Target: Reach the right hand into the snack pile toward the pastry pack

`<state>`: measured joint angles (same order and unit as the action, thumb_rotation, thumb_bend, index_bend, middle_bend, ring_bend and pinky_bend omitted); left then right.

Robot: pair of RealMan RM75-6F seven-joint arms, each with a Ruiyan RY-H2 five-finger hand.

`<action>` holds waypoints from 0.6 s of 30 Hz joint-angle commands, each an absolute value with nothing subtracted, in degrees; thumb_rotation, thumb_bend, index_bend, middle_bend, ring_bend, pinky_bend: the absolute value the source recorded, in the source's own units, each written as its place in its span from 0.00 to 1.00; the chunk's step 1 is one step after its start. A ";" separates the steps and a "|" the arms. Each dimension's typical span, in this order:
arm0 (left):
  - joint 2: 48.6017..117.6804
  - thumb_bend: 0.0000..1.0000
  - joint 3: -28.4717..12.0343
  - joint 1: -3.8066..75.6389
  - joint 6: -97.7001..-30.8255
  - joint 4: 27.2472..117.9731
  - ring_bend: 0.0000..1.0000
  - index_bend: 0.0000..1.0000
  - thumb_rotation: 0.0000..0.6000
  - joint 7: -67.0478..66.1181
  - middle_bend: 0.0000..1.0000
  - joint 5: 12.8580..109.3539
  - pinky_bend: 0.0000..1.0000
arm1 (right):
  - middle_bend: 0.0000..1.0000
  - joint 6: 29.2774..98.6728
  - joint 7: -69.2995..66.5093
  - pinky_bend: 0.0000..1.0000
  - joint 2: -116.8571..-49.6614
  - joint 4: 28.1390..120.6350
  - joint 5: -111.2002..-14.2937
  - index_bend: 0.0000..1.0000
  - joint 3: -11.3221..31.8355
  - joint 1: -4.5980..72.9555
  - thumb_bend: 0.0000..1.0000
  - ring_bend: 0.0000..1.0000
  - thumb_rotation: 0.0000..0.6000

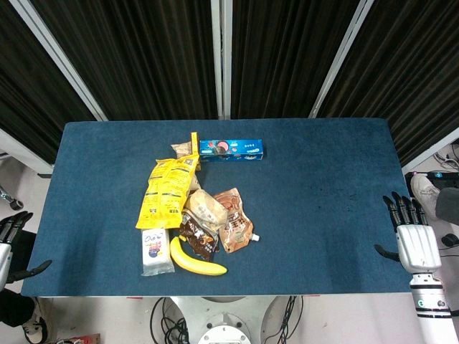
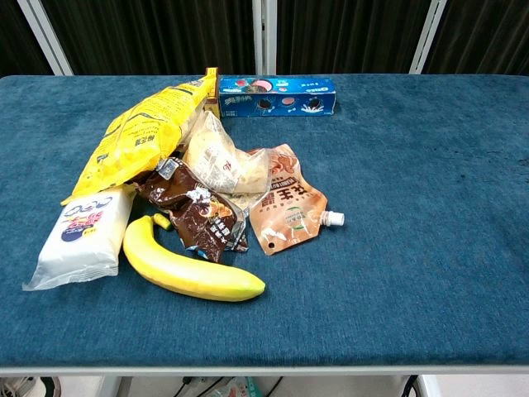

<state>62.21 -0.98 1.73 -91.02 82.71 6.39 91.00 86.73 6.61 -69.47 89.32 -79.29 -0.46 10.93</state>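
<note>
A dark blue felt-like table (image 2: 430,207) carries a bright yellow printed crinkly bag (image 2: 140,136), a blue cardboard cookie box (image 2: 277,96) at 12 o'clock, a plain yellow banana (image 2: 186,269), a glossy brown wrapper (image 2: 198,215), a white tissue pack (image 2: 83,236) with blue lettering, and a tan spouted pouch (image 2: 289,207).

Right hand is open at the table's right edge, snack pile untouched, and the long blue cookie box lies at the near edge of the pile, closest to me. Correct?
Not quite. The long blue cookie box lies at the far end of the snack pile, beyond the yellow chip bag; the yellow banana is nearest. The head view shows this. The rest holds: the right hand is open at the blue table's right edge, pile untouched.
</note>
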 commanded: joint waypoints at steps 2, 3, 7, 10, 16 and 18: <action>62.15 0.00 -0.91 1.76 -90.93 82.77 0.12 0.12 0.76 6.26 0.11 90.98 0.24 | 0.00 86.31 6.27 0.00 -69.56 89.06 -79.81 0.00 -0.02 10.55 0.00 0.00 1.00; 62.16 0.00 -0.86 1.77 -90.87 82.80 0.12 0.12 0.75 6.22 0.11 91.00 0.24 | 0.00 86.18 6.31 0.00 -69.57 89.03 -79.92 0.00 0.13 10.53 0.00 0.00 1.00; 62.38 0.00 -0.75 1.78 -90.85 82.79 0.12 0.12 0.75 6.09 0.11 91.08 0.24 | 0.00 85.27 6.36 0.00 -69.55 89.34 -80.41 0.00 0.75 10.73 0.00 0.00 1.00; 62.37 0.00 -0.65 1.83 -90.82 82.85 0.12 0.12 0.75 6.09 0.11 91.22 0.24 | 0.00 84.29 6.70 0.00 -69.48 90.26 -80.80 0.00 1.28 11.19 0.00 0.00 1.00; 62.11 0.00 -0.73 1.86 -90.89 82.97 0.12 0.12 0.75 6.17 0.11 91.07 0.24 | 0.00 80.26 8.96 0.00 -68.72 95.39 -81.93 0.00 3.37 14.58 0.00 0.00 1.00; 62.10 0.00 -0.69 1.80 -90.87 82.96 0.12 0.12 0.75 6.17 0.11 90.99 0.24 | 0.00 77.27 10.09 0.00 -67.97 99.12 -81.65 0.00 4.38 16.70 0.00 0.00 1.00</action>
<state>62.10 -0.70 1.81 -90.88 82.96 6.17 91.00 80.24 8.62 -68.80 95.63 -81.57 3.11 14.40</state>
